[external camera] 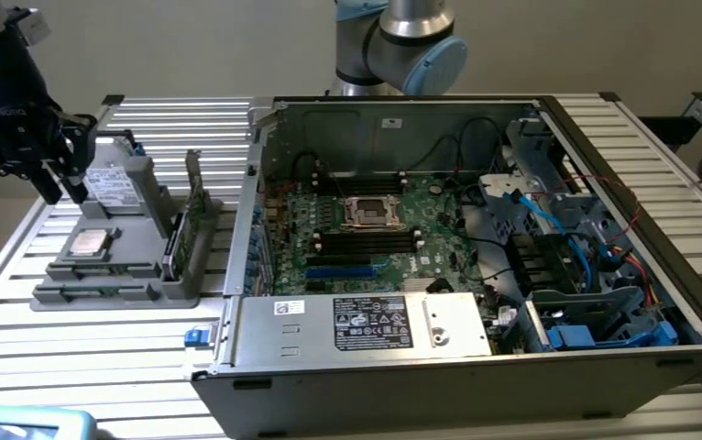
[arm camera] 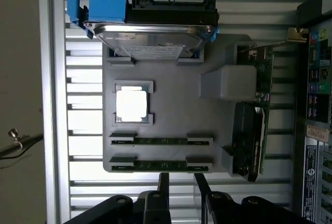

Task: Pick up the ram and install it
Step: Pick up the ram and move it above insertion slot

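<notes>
Two ram sticks, thin green boards, lie edge-up in the grey holder tray: one ram and, closer to my fingers, a second ram. In the exterior view they sit at the tray's front, ram and ram. My gripper hangs above the tray. Its jaws stand apart with nothing between them. In the exterior view the gripper is over the tray's far left part. The open computer case shows the motherboard's black memory slots.
The tray also holds a silver processor chip, a hard drive with a blue bracket, and an upright expansion card. The case wall rises right beside the tray. Cables and a drive cage crowd the case's right side.
</notes>
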Robot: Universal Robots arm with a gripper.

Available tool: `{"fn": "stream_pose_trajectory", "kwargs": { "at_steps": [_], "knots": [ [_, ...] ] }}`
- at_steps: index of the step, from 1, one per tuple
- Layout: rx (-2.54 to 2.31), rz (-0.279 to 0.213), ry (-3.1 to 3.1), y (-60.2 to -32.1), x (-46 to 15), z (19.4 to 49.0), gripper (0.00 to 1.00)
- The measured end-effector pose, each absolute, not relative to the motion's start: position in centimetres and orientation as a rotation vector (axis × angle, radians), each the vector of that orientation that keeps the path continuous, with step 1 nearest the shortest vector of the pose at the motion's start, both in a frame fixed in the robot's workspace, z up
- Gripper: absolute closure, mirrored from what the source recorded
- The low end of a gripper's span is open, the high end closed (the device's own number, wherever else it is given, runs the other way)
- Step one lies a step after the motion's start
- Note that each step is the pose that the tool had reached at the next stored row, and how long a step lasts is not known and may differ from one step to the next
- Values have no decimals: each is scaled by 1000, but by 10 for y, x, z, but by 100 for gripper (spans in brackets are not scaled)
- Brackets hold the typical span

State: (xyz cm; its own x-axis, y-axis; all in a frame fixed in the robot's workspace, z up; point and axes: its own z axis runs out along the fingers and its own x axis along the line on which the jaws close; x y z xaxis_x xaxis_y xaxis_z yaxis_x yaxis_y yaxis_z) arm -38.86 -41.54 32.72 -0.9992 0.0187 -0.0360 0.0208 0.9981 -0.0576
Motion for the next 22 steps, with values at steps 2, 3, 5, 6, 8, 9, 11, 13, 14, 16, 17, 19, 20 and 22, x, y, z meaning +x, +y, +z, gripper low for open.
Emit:
{"fn": "stream_pose_trajectory", "kwargs": {
  "at_steps": [2,3,5,6,8,9,11,13,14,16,17,19,20,22],
  "knots": [
    [31,-90,3105,-415,-389,327,64],
    [31,-90,3105,-415,-389,327,64],
    [14,-90,3104,-416,-390,327,64],
    [-13,-89,3104,-416,-390,327,64],
    [-69,-89,3102,-415,-390,327,64],
    [-97,-89,3101,-415,-390,328,64],
    [-155,-88,3098,-415,-390,327,64],
    [-211,-87,3093,-415,-390,328,64],
    [-239,-86,3091,-415,-390,328,64],
    [-295,-85,3085,-415,-390,328,64],
    [-323,-85,3082,-415,-390,328,64],
    [-379,-84,3074,-415,-390,328,64],
    [-406,-84,3070,-415,-390,328,64],
    [-463,-83,3061,-415,-390,328,64]
  ]
}}
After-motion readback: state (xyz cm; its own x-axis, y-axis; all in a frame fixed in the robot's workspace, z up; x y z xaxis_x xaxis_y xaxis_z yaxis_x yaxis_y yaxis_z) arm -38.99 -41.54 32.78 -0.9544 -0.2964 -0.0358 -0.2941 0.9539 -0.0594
